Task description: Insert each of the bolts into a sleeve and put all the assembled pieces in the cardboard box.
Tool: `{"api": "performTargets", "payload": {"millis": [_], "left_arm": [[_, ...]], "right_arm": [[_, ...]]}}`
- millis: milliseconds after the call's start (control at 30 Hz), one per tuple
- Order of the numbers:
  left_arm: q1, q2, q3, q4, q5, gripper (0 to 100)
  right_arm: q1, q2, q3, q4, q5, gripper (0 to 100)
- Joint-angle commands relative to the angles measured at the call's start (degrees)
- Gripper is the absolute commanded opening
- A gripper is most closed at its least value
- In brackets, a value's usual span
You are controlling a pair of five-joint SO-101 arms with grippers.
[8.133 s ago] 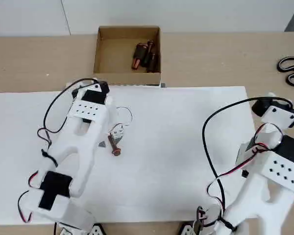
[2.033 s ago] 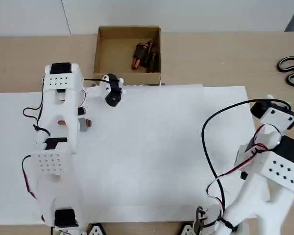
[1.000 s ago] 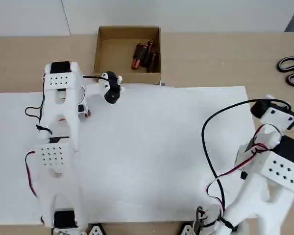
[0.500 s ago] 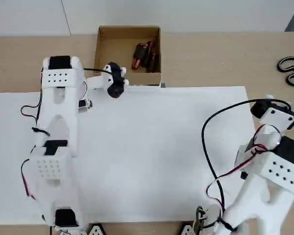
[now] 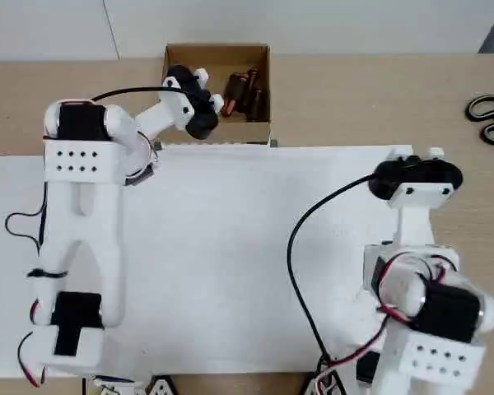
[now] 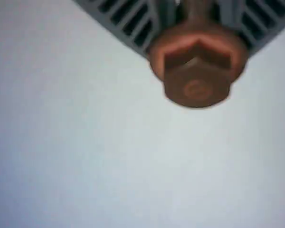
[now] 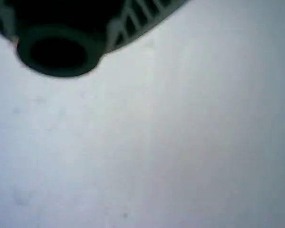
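So the left arm is swinging up off the white sheet [image 5: 230, 247], and the left gripper [image 5: 204, 97] is now hanging over the sheet in front of the left part of the cardboard box [image 5: 216, 49], with the assembled pieces [image 5: 245, 92] already lying inside, so I'm guessing the bolt is going to the sleeve in the right gripper next. The right gripper [image 5: 413, 156] is coming forward over the sheet too. The high view is giving me the placement, while the left wrist view is giving the grip: ribbed fingers clamped on the bolt [image 6: 195, 71], hex head poking out, can't tell if it's sleeved. The right wrist view is showing fingers closed on a dark sleeve [image 7: 59, 52], by the look of it.
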Motion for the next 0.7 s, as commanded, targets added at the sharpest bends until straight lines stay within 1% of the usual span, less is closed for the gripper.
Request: {"api": "performTargets", "payload": {"millis": [0,100,233,433,500,667], "left_arm": [[1.5,-6.0,1.2,-3.6,12.0,0],[1.8,-7.9,3.3,-8.9,26.8,0],[1.8,-10.0,6.5,-15.0,42.2,0],[1.9,-13.5,14.4,-22.4,67.3,0],[2.5,-14.5,17.8,-26.0,73.8,0],[4.5,-18.5,26.5,-32.9,85.6,0]], "right_arm": [[-3.2,-4.3,-0.3,-5.5,-0.5,0.2],[-5.7,-8.1,1.8,-10.0,-0.6,0.2],[-9.1,-14.9,9.0,-16.0,-0.6,0.2],[-16.1,-25.9,23.9,-31.0,-0.6,0.2],[-19.1,-29.0,29.2,-35.0,-0.6,0.2],[-26.2,-35.2,39.5,-40.4,-0.5,0.2]]}}
